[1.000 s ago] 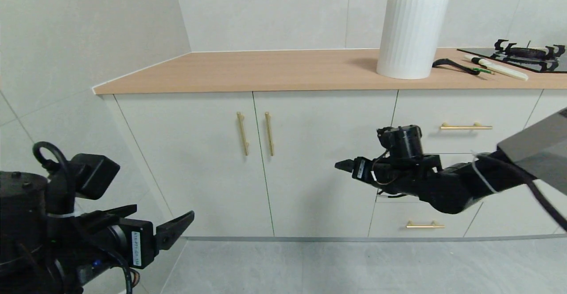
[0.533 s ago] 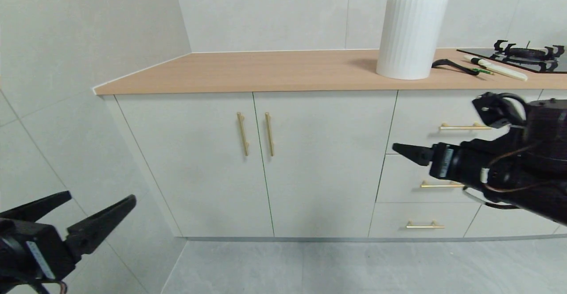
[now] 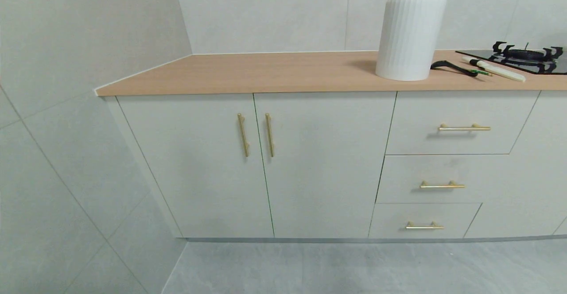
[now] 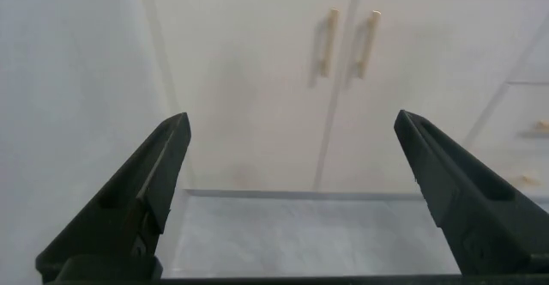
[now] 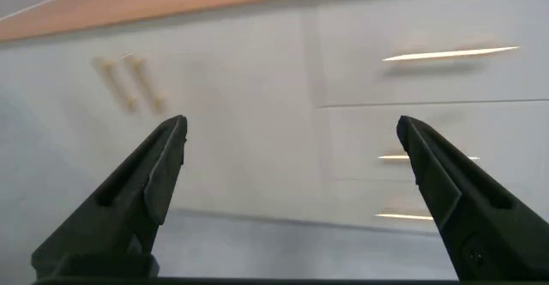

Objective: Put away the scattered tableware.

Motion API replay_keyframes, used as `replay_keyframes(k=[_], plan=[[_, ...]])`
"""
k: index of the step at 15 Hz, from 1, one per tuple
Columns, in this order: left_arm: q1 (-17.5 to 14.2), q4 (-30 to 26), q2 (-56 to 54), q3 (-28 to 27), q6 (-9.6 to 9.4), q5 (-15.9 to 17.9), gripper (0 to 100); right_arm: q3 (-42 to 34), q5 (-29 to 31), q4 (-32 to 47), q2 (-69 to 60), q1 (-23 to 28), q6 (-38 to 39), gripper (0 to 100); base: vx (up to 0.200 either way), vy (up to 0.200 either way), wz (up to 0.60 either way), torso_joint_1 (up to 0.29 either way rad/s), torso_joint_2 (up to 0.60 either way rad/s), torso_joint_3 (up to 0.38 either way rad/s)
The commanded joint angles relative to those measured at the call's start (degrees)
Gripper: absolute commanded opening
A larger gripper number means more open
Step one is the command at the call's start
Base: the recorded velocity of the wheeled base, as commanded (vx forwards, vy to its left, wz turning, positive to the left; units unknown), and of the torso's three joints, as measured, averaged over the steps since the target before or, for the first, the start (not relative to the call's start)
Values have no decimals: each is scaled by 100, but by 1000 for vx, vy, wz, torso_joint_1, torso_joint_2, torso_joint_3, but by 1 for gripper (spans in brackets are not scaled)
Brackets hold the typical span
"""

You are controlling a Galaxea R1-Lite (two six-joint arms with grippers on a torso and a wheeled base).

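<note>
Head view: tableware [image 3: 495, 69] lies at tabletop [image 3: 266, 70] right end, between canister [image 3: 409, 39] and stove [image 3: 527, 55]. Left gripper [image 4: 290, 122], right gripper [image 5: 290, 124]: fingers spread wide, empty, facing cabinet [image 5: 240, 105]. Likely retreat step, nothing grasped; next, keep both grippers away from tableware.

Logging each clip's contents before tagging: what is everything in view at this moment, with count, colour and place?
tall white ribbed cylindrical container: 1, white, on the countertop toward its right end.
black curved-handled utensil: 1, black, just right of the container.
cream long utensil: 1, cream with green marks, beside the black one.
black hob grate: 1, black, far right of the countertop.
light wooden countertop: 1, tan, along the tiled wall.
pale grey cabinet doors: 2, gold vertical handles, below the countertop.
pale grey drawers: 3, gold horizontal handles, stacked right of the doors.
left gripper: 1, black, open, facing the doors.
right gripper: 1, black, open, facing the drawers.
</note>
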State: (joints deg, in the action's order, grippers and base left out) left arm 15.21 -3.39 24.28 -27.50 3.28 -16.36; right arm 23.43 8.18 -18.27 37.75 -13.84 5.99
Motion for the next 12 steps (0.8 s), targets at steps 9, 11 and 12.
replay_keyframes(k=[9, 11, 12], plan=[[-1539, -909, -2428, 614, -838, 10, 100, -805, 114, 2161, -3775, 1436, -748, 100, 0, 0, 0, 0, 0, 0], [-1539, -531, -2420, 1133, -688, 19, 100, -1464, 87, 2117, -3775, 1436, -766, 100, 0, 0, 0, 0, 0, 0], [-1539, -355, -2428, 1405, -679, 54, 100, -1851, 70, 2003, -3775, 1436, -827, 100, 0, 0, 0, 0, 0, 0]])
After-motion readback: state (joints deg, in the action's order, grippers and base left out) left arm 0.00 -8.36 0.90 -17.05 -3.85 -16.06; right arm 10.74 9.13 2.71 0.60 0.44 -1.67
